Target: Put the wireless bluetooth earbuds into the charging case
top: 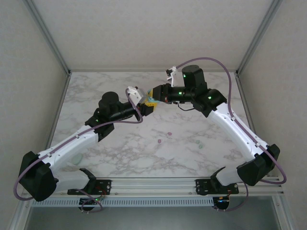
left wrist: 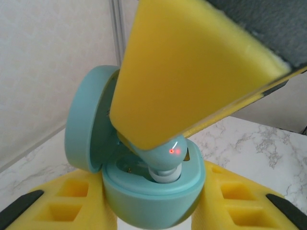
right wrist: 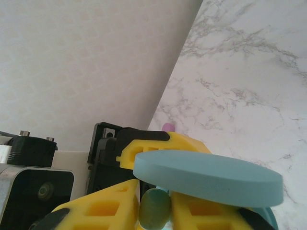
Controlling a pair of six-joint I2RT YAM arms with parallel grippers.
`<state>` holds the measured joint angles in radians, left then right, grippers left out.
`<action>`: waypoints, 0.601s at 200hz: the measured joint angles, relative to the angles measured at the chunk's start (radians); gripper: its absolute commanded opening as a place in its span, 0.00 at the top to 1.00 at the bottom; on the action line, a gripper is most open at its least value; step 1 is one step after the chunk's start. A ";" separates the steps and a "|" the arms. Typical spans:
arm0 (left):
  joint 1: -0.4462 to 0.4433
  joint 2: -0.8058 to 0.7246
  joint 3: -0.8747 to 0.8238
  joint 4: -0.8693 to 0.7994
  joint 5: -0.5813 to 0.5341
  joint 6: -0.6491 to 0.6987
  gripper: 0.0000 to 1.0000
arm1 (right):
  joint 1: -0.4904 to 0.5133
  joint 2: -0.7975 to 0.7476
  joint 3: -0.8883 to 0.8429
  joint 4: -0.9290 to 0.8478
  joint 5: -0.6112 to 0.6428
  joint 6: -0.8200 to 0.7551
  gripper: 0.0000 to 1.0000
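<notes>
Now seating step: left tool (left wrist: 153,213) clamped on open teal charging case (left wrist: 144,199), low centre of left wrist view; right tool (right wrist: 154,213) pinches teal earbud (left wrist: 162,158), tip in socket. Press straight down, hold case steady, release only once seated flush.

White arms (top: 72,143), black joints (top: 36,175), purple cables (top: 206,59), yellow fingers (left wrist: 192,72)

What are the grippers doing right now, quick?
Left gripper: closed, holding the case.
Right gripper: closed on a teal earbud.
</notes>
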<state>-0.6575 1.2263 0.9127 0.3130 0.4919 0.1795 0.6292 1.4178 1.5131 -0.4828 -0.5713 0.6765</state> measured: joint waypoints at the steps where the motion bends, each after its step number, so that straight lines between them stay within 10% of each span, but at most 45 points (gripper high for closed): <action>1: 0.000 0.000 0.000 0.000 0.000 0.000 0.85 | 0.000 0.000 0.000 0.000 0.000 0.000 0.76; 120: 0.000 0.000 0.000 0.001 0.000 0.000 0.85 | 0.005 0.001 0.032 -0.060 0.037 -0.022 0.70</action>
<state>-0.6575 1.2266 0.9127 0.3141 0.4923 0.1795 0.6338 1.4185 1.5452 -0.5423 -0.5343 0.6548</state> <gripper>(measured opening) 0.358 0.291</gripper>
